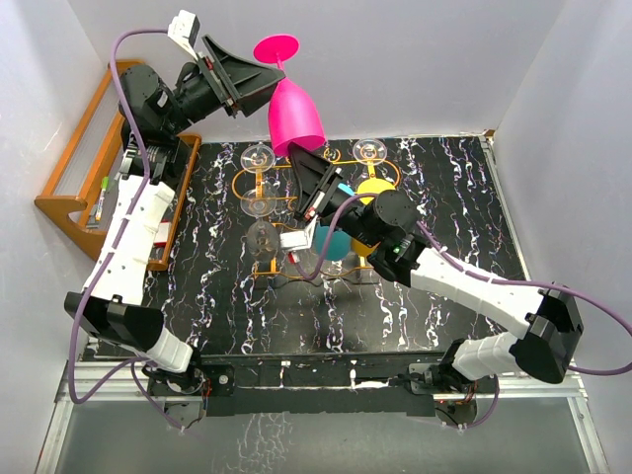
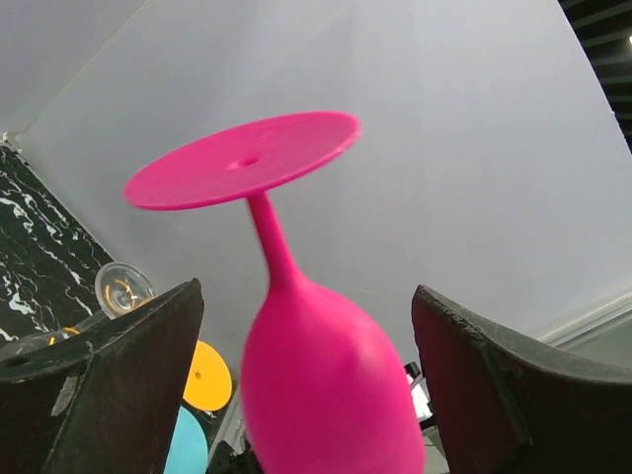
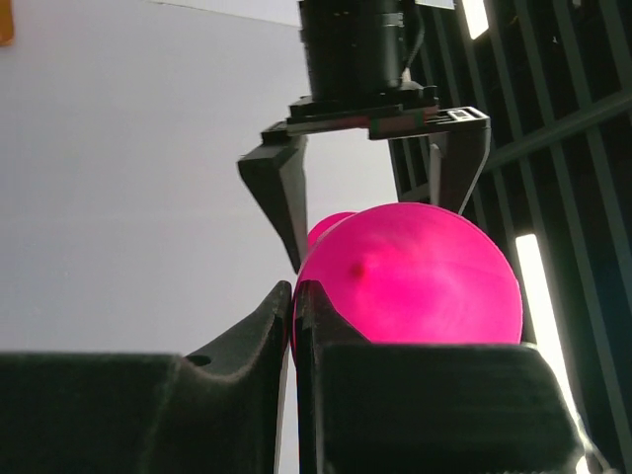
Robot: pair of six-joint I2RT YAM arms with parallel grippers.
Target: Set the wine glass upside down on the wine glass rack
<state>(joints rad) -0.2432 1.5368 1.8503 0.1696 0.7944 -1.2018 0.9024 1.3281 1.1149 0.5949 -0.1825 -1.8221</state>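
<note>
Left arm: raised high, its wrist level with the glass. The left gripper (image 2: 304,296) is spread wide, with its dark wedge fingers (image 2: 128,375) on either side of the bowl and a gap on each side.
Right arm: wrist tipped upward. The right gripper (image 3: 294,291) is pinched tight on the bowl's rim from below.
Wine glass (image 1: 294,118): pink, opaque and smooth. Foot up, mouth down, tilted, in the air just above the right gripper.
Wine glass rack (image 1: 238,182): thin orange wire, on the black marbled table (image 1: 444,197) beneath the right gripper.
Hidden: the rim contact is mostly masked by the fingers, and the right arm covers part of the rack.

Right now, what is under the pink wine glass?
Under the pink wine glass: the right gripper, shut on its rim, then the orange wire rack. What lies directly beneath is covered.
</note>
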